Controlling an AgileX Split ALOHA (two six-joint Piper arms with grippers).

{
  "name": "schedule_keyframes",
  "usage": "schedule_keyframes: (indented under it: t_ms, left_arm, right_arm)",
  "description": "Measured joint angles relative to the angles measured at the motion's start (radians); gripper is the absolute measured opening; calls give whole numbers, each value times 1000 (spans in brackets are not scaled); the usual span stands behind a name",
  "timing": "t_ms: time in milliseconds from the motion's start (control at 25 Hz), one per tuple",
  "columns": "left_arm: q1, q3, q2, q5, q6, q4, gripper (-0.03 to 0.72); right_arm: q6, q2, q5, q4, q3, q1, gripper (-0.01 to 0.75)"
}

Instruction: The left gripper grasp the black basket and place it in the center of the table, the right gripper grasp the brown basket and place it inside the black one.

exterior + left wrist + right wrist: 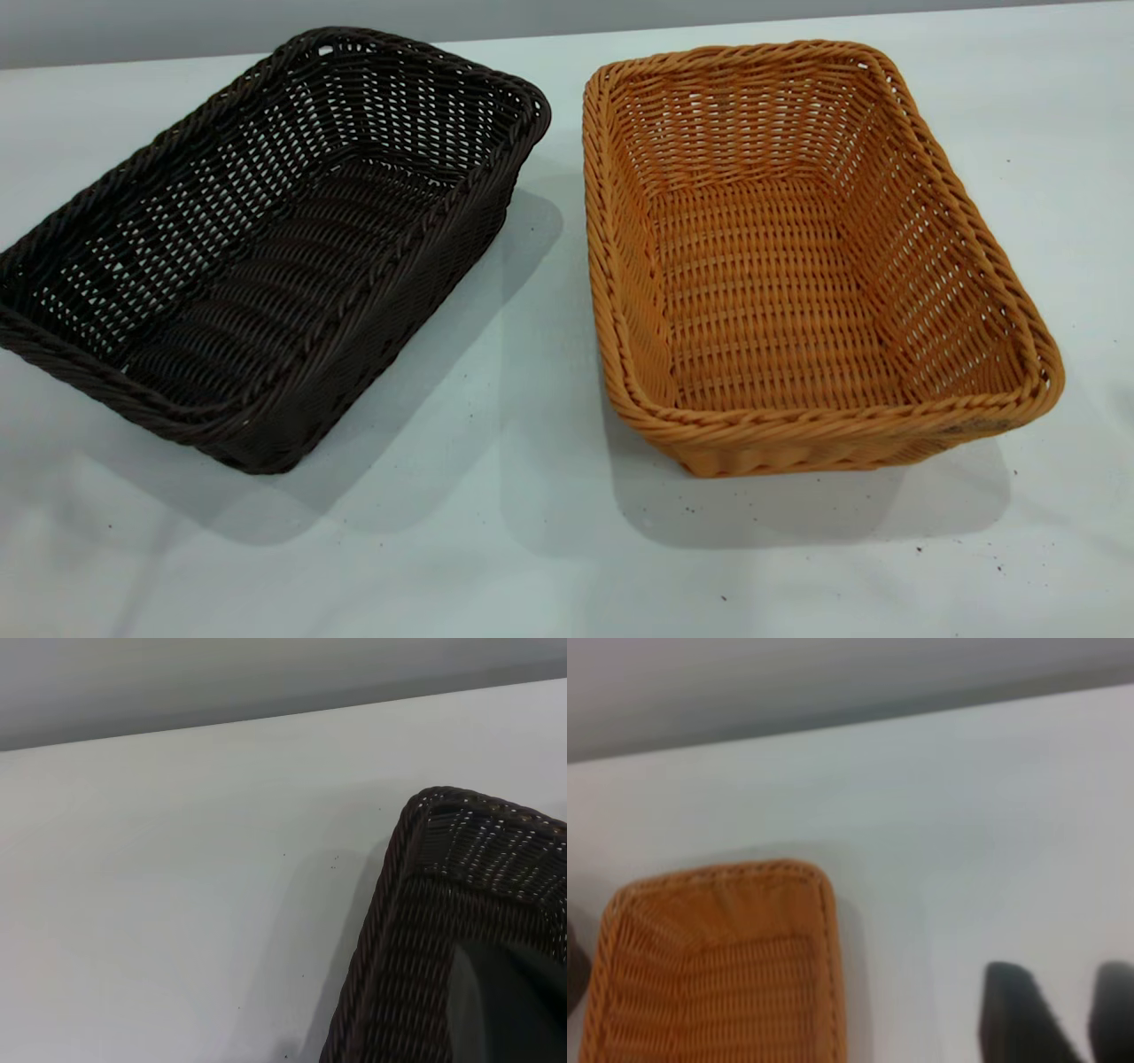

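Dark wicker, the black basket (266, 248) sits at the left of the table (532, 532), angled, with the brown basket (797, 266) just beside it at the right, apart and both empty. We judge step one not yet begun. Right gripper (1067, 1014) hovers over bare table beside the brown basket, fingers apart. We cannot tell the left gripper's state. Next: left takes the black rim, moves it centre.

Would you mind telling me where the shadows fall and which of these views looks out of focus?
Exterior view: sharp; the black basket and brown basket cast soft shadows on the table toward the camera. Left wrist view: a dark blur covers one corner. Right wrist view: soft throughout; the right gripper fingertips are blurred.
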Motion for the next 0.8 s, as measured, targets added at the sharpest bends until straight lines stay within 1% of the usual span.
schedule_keyframes:
  t_ms: [80, 160, 320, 400, 480, 640, 720, 800]
  left_arm:
    - [0, 0, 0, 3, -1, 0, 85]
    - [0, 0, 0, 5, -1, 0, 154]
    - [0, 1, 0, 4, -1, 0, 295]
    - [0, 1, 0, -16, -5, -1, 341]
    - [0, 1, 0, -47, -5, -27, 365]
    - [-1, 2, 0, -138, 7, -96, 375]
    - [-1, 2, 1, -186, 46, -132, 375]
    - [-2, 2, 13, -264, 90, -174, 375]
  right_arm:
    - [0, 0, -7, -1, 2, 0, 307]
    - [0, 0, -9, -1, 2, 0, 393]
    - [0, 0, -22, 0, 2, 0, 519]
    - [9, -1, -25, 22, 2, 0, 545]
    - [11, -1, -20, 54, 2, 0, 552]
    - [11, -1, 22, 136, 2, 0, 556]
    - [28, 4, 49, 187, 2, 0, 558]
    - [48, 17, 75, 234, 2, 0, 558]
